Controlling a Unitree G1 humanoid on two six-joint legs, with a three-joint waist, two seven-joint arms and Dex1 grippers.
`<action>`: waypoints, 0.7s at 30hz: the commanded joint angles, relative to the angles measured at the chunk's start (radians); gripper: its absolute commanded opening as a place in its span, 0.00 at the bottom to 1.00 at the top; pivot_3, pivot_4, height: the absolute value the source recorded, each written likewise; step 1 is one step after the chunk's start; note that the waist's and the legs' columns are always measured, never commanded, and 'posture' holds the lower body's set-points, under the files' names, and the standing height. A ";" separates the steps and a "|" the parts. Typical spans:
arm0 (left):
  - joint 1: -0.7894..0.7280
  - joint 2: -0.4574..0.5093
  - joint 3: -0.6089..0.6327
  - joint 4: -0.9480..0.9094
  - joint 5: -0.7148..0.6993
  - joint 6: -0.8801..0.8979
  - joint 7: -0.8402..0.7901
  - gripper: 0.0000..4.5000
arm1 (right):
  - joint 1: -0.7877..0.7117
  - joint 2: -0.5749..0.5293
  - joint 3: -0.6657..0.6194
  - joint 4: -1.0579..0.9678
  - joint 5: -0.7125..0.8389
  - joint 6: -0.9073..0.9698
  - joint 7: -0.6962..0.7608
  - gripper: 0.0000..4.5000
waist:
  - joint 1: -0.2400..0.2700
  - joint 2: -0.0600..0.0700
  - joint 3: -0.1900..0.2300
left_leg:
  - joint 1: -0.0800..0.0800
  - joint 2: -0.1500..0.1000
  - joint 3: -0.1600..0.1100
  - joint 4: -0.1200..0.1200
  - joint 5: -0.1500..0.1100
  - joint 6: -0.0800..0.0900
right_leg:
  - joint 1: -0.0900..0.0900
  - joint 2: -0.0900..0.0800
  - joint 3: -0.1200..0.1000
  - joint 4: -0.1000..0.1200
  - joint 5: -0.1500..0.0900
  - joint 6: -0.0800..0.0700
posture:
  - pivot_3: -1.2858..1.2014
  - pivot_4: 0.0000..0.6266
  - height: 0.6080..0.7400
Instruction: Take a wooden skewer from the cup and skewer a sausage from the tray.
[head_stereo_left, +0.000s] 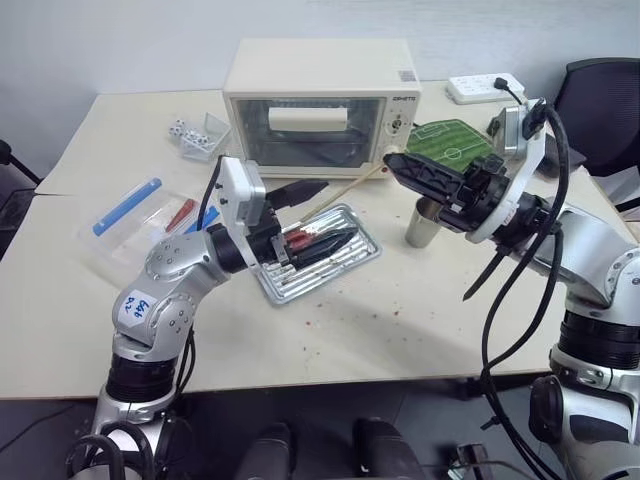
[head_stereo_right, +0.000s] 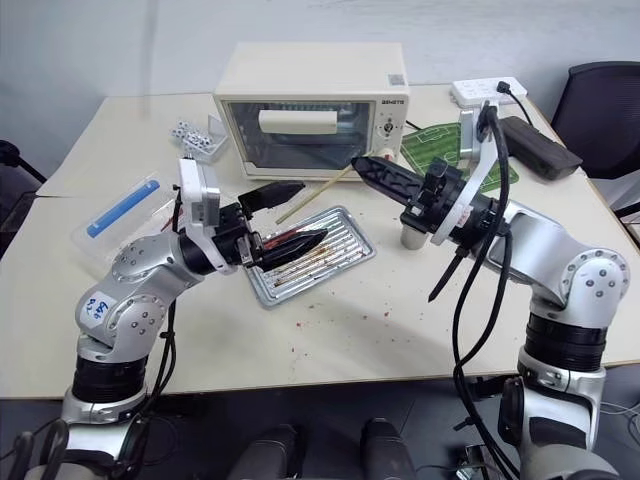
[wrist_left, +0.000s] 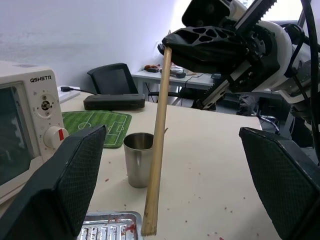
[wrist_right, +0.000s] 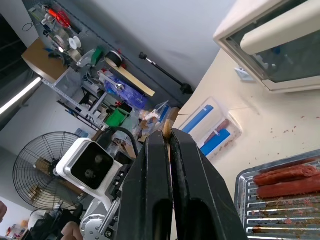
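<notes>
I'm holding the wooden skewer (wrist_left: 159, 145) pinched in the right hand (head_stereo_left: 392, 161), its free end slanting down toward the tray (head_stereo_left: 362, 243) on the counter (head_stereo_left: 400, 330). Left hand (head_stereo_right: 285, 215) is hanging wide over the sausages (wrist_right: 282, 176), holding nothing. Judgement: clamp one sausage first, then drive the point in lengthwise, dead centre.

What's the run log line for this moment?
right gripper: shut on wooden skewer | left gripper: open over tray | sausages: in tray | cup: upright
</notes>
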 joint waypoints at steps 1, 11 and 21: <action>-0.007 -0.003 0.027 -0.048 -0.030 -0.013 0.002 0.82 | -0.023 0.001 -0.033 -0.011 0.025 -0.002 0.001 0.00 | 0.000 0.000 0.000 | 0.000 0.000 0.000 0.000 0.000 0.000 | 0.000 0.000 0.000 0.000 0.000 0.000 | 0.52 0.24 1.00; -0.015 0.002 0.033 -0.032 -0.025 -0.013 0.009 0.48 | -0.050 0.072 -0.096 0.016 0.025 -0.001 -0.028 0.00 | 0.001 0.000 0.000 | 0.000 0.000 0.000 0.000 0.000 0.000 | 0.000 0.000 0.000 0.000 0.000 0.000 | 0.52 0.24 1.00; -0.038 0.015 0.053 -0.023 -0.041 -0.008 0.002 0.48 | -0.037 0.060 -0.123 0.027 0.025 0.053 0.021 0.00 | 0.000 0.000 0.000 | -0.006 0.000 0.000 0.000 0.000 0.000 | -0.007 0.000 0.000 0.001 0.000 0.000 | 0.52 0.24 1.00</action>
